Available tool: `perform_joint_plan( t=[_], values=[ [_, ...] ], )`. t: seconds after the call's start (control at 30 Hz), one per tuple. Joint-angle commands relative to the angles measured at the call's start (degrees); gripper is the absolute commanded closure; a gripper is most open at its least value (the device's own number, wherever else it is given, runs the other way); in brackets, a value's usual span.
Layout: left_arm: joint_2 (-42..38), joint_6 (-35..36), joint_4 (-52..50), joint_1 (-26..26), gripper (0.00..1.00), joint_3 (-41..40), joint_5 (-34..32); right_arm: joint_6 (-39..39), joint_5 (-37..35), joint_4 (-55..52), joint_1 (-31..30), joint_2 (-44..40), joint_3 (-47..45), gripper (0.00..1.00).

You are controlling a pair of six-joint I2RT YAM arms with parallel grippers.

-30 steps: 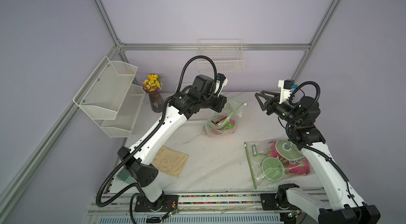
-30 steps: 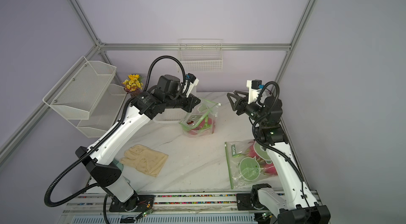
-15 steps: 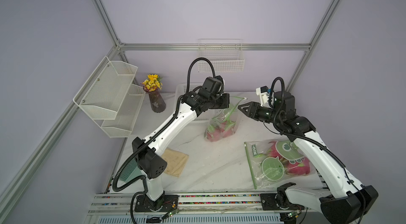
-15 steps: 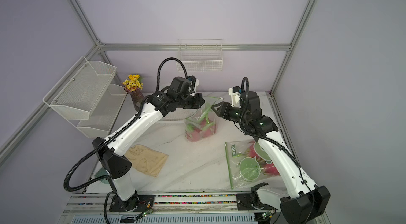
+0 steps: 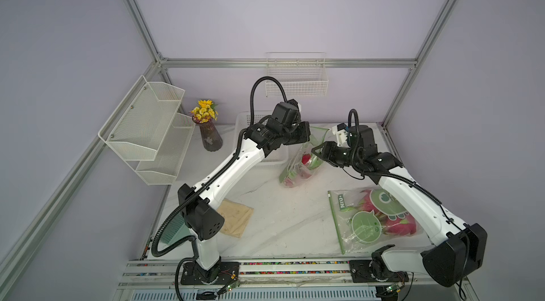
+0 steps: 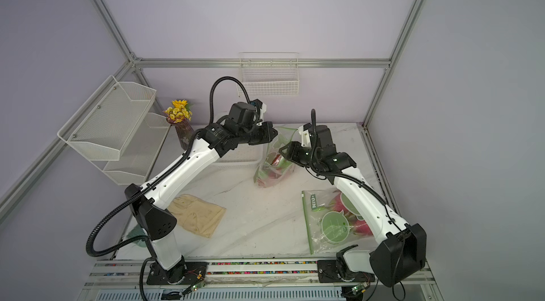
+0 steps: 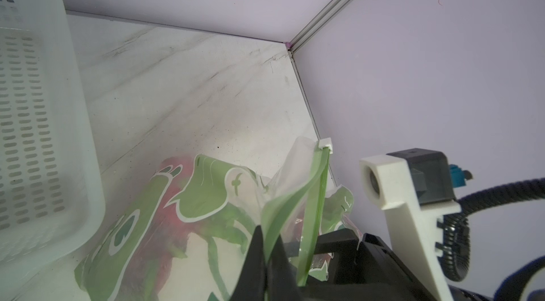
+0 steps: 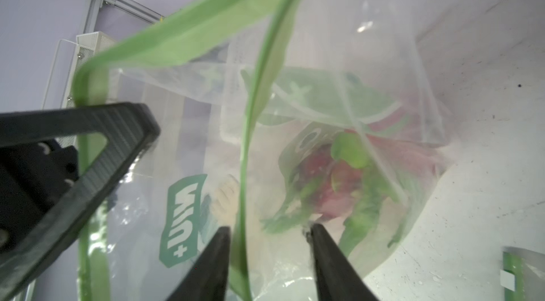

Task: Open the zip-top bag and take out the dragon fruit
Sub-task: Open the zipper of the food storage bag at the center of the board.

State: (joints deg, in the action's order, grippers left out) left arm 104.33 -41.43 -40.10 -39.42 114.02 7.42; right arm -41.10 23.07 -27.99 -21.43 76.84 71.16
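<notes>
The left gripper (image 7: pixel 267 242) is clamped on one green zip lip of the clear plastic zip-top bag (image 5: pixel 296 166), which stands on the white marbled table (image 5: pixel 280 220). The right gripper (image 8: pixel 269 227) has its jaws apart, straddling the other lip. The magenta, green-scaled dragon fruit (image 8: pixel 339 184) lies in the bag's bottom

The dragon fruit (image 8: pixel 339 190) is blurred through the zip-top bag (image 8: pixel 383 57). The white basket (image 5: pixel 244 121) is largely hidden by the left arm (image 5: pixel 233 166), a second bag (image 5: pixel 356 225) only at its edge by the right arm (image 5: pixel 413 196).
</notes>
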Motion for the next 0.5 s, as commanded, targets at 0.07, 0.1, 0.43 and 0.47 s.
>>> perform_joint_plan(
  t=[0.07, 0.1, 0.43, 0.47],
  values=[
    [-3.6, -1.7, 7.8, 0.1, 1.00, -0.9, 1.9, 2.7, -5.5, -5.0, -0.4, -0.5, 4.1, 0.97],
    [-3.8, -1.6, 8.0, 0.2, 1.00, -1.0, 1.7, 3.5, -6.3, -5.6, -0.4, -1.2, 4.7, 1.00],
    [-6.2, -5.1, 11.4, 6.5, 1.00, -7.7, 5.7, 12.6, -14.9, -21.3, -0.2, -1.3, 19.8, 1.00],
    [-6.5, -5.4, 11.9, 7.0, 1.00, -8.7, 6.3, 13.3, -15.1, -21.9, -0.2, -1.1, 20.7, 1.00]
  ],
)
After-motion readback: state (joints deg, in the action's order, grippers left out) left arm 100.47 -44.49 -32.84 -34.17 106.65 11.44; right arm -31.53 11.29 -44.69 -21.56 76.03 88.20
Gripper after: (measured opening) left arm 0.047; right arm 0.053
